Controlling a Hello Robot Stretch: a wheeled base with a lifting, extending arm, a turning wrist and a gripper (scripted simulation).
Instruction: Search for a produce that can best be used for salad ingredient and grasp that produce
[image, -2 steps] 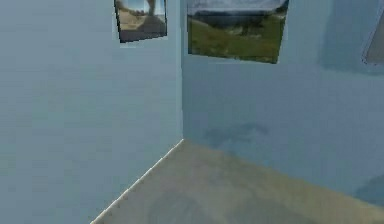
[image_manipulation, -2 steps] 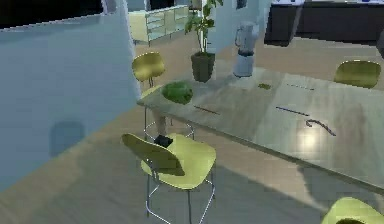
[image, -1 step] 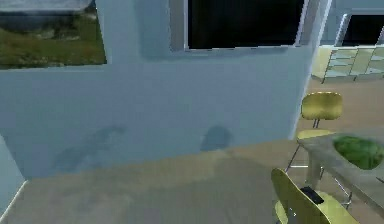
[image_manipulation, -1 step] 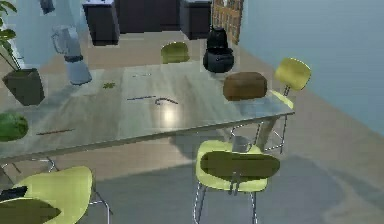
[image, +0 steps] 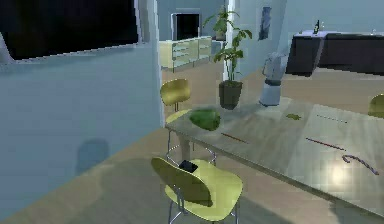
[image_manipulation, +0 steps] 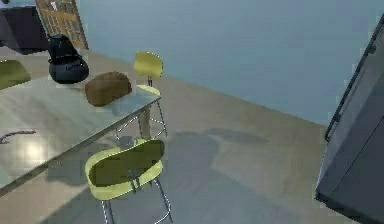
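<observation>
Green leafy produce (image: 206, 119), probably lettuce, lies at the tabletop's (image: 290, 150) near corner beside the potted plant (image: 231, 94); the base should draw alongside that corner before reaching, and the claw's state cannot be told.

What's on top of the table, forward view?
On the table: a green leafy lump, a potted plant, a grey jug-like vessel and a thin stick. The plant covers the tabletop directly behind it.

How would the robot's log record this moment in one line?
stage: search | target: green leafy produce on table, forward view | beside it: potted plant, yellow chair | arm side view: brown loaf
</observation>
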